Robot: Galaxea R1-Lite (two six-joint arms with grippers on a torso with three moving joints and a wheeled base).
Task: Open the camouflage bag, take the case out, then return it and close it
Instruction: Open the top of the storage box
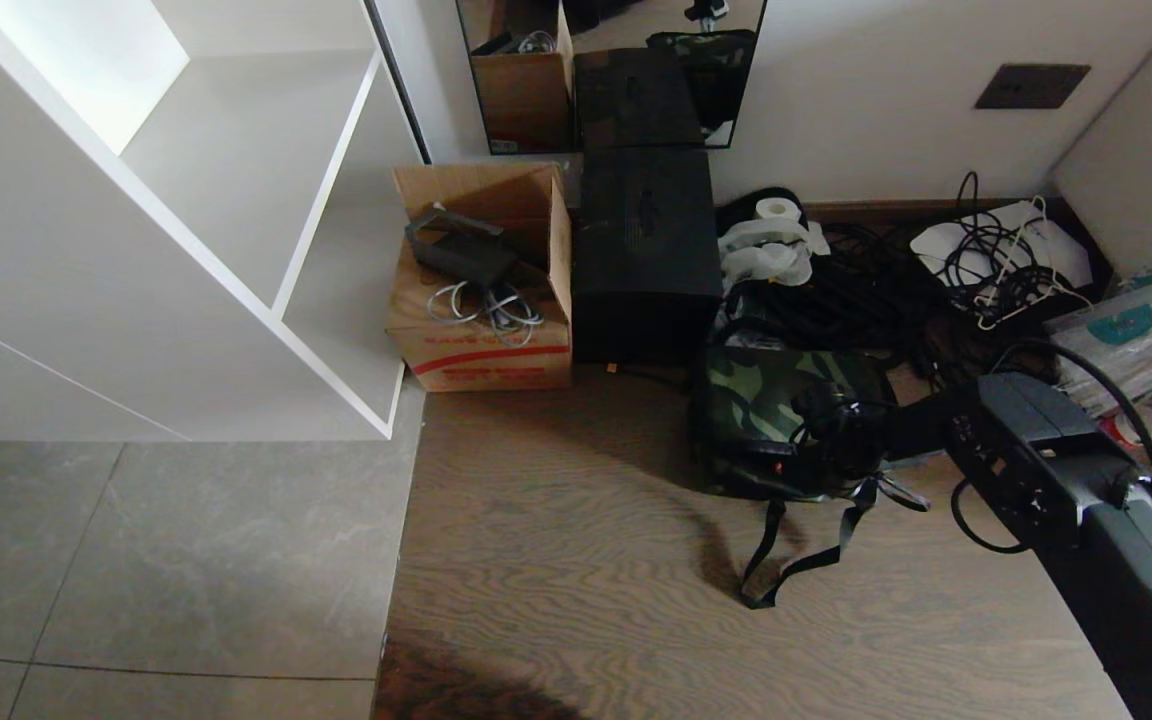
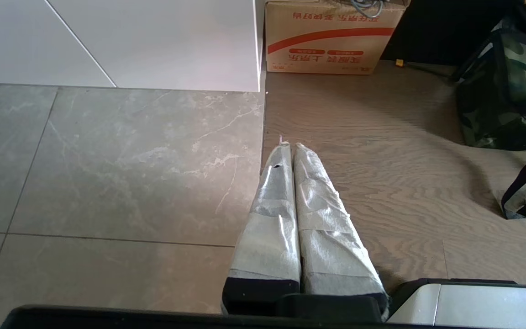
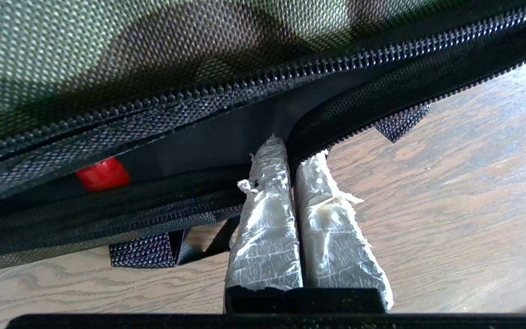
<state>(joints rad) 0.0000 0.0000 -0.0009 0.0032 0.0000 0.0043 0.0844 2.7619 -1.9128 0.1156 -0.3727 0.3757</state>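
My right claw (image 3: 297,155) pinches the bag's (image 1: 786,400) zipper edge (image 3: 363,114); left claw (image 2: 290,151) pressed together, idle. Bag barely opened, case (image 3: 226,137) inside; everything remains.

A cardboard box (image 1: 481,290) touches a tall black box (image 1: 644,255) beside tangled cables (image 1: 866,290).

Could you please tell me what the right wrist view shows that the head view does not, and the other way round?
Only the right wrist view shows the right claw shut on the camouflage bag's lower zipper edge, one taped finger on each side of it, and a red latch inside the opening.

Only the head view shows the surroundings: the cardboard box, the tall black box, the cable pile and the white shelf unit.

Both show the camouflage bag, its black straps and the wooden floor.
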